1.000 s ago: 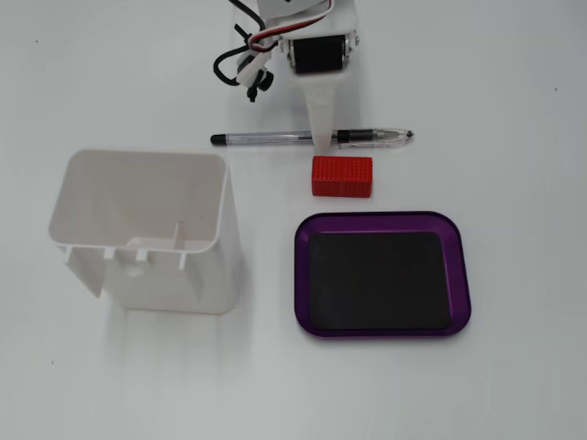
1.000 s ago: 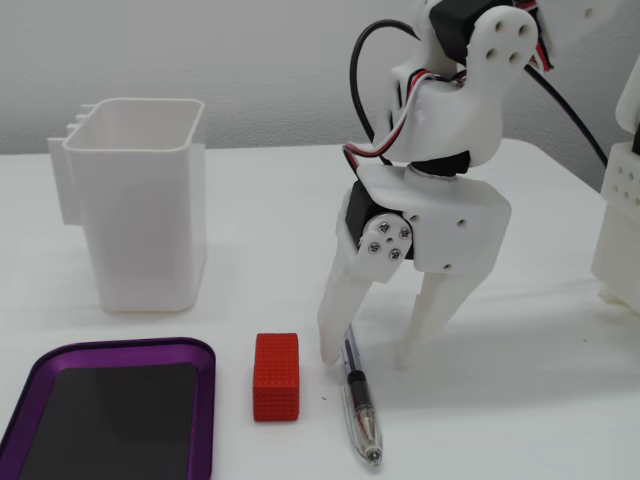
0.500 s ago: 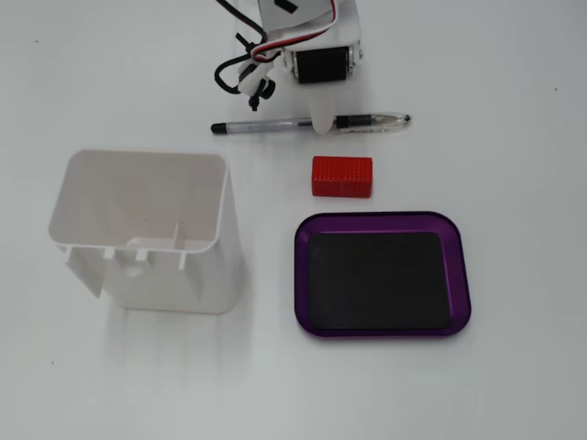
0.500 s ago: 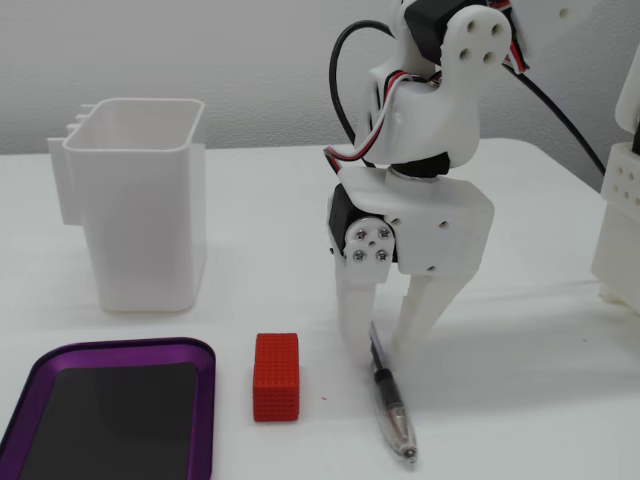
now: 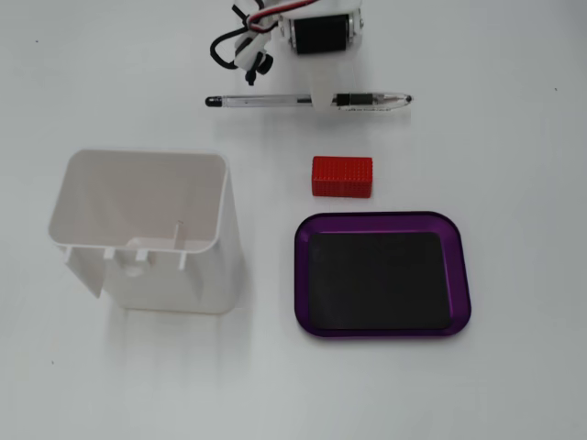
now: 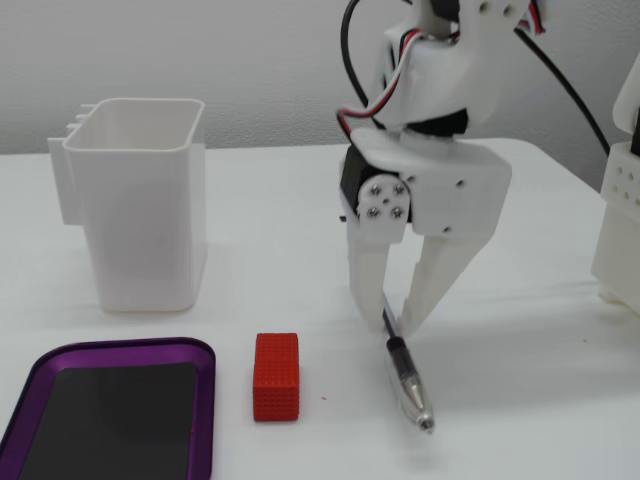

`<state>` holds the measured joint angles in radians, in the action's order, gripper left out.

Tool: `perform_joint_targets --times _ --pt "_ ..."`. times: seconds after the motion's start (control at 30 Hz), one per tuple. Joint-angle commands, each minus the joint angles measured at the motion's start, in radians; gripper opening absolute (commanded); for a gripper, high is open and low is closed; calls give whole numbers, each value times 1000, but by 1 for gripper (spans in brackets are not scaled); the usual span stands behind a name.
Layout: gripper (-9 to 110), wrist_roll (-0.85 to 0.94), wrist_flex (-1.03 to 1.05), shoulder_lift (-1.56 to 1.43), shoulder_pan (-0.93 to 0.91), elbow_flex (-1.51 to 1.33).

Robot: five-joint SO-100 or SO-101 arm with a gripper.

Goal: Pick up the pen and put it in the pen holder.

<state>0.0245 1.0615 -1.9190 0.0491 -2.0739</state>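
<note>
A clear pen (image 5: 303,101) with a black cap end lies flat on the white table, its tip pointing right in a fixed view (image 5: 404,99). In the other fixed view it points toward the camera (image 6: 405,375). My gripper (image 6: 391,320) stands upright over the pen's middle, also seen from above (image 5: 321,96). Its white fingers (image 6: 365,285) sit on either side of the barrel, tips pressed against it. The pen rests on the table. The white pen holder (image 5: 147,229) stands upright and empty at the left (image 6: 145,200), well apart from the gripper.
A red ridged block (image 5: 342,176) lies just in front of the pen (image 6: 276,375). A purple tray with a black inlay (image 5: 303,275) sits beside the holder (image 6: 205,400). A white structure (image 6: 620,200) stands at the right edge.
</note>
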Motion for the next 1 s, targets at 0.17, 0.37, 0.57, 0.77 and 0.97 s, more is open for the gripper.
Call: perform_joint_targets --times 0.17,0.37,0.57,0.77,0.97 --pt "-1 -12 129 -241 8 253" --pt "-1 -155 143 -150 66 563" --pt "-1 -298 163 117 117 939" --pt "-1 -365 249 339 37 1310" --pt "-1 -482 311 503 -133 1505"
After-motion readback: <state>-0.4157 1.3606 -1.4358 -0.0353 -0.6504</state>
